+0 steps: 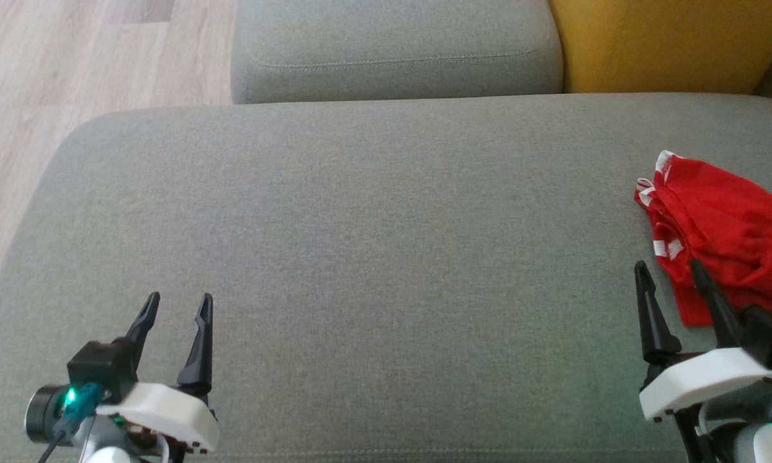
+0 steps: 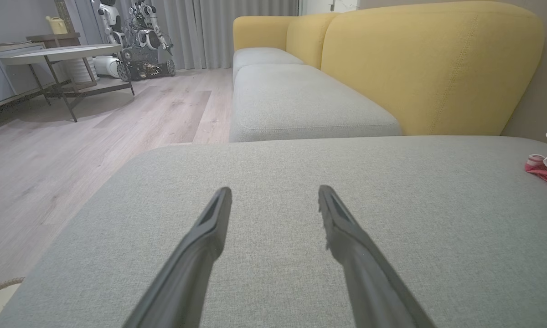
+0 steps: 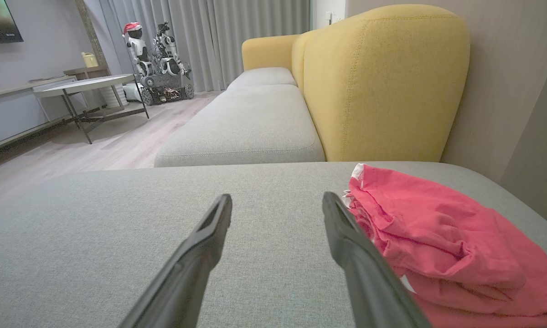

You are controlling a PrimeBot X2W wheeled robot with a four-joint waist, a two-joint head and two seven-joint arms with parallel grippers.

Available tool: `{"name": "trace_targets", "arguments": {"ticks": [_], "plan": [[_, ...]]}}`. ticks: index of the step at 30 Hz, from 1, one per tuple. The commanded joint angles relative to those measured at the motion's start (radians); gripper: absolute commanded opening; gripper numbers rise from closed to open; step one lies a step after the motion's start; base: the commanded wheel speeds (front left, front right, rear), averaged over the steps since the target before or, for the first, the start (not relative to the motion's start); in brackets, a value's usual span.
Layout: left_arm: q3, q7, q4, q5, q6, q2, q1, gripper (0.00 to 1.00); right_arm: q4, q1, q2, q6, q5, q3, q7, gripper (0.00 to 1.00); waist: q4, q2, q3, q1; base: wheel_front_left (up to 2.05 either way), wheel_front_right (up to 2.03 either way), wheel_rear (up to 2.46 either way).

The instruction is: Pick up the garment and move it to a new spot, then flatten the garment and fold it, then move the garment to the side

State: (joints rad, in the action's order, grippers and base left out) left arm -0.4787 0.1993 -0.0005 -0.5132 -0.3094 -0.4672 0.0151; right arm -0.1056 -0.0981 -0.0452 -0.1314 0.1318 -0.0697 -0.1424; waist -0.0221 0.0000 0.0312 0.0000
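I note the garment (image 1: 727,225): red with white-striped trim, crumpled, lying at the right edge of the head frame on the grey cushion (image 1: 360,225) and partly cut off. Its trimmed edge faces left, and its length runs from upper left to lower right. My right gripper (image 1: 668,265) stands spread wide and empty just beside it. My left gripper (image 1: 179,298), lower left, is likewise wide and empty. A yellow backrest (image 1: 669,45) sits upper right and wood floor (image 1: 71,64) upper left.
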Motion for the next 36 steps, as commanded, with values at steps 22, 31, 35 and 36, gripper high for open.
{"name": "trace_targets", "arguments": {"ticks": [22,31,35,36], "plan": [[0.03,-0.026,0.057,-0.106,0.039,0.057,0.008,0.0,0.081,0.012,0.0,0.0,0.146,-0.001,0.003,0.0,-0.001,0.0,-0.006,0.0,0.0,0.0,0.0],[0.066,-0.043,0.074,-0.178,0.068,0.08,-0.002,0.0,0.1,0.025,0.0,0.0,0.24,-0.004,0.005,0.0,0.001,0.0,-0.008,0.0,0.0,0.0,0.0],[0.085,-0.052,0.082,-0.214,0.083,0.091,-0.007,0.0,0.11,0.032,0.0,0.0,0.287,-0.006,0.006,0.0,0.002,0.0,-0.009,0.0,0.0,0.0,0.0],[0.089,-0.055,0.084,-0.224,0.086,0.094,-0.009,0.0,0.112,0.034,0.0,0.0,0.299,-0.006,0.006,0.0,0.002,0.0,-0.009,0.0,0.0,0.0,0.0]]}}
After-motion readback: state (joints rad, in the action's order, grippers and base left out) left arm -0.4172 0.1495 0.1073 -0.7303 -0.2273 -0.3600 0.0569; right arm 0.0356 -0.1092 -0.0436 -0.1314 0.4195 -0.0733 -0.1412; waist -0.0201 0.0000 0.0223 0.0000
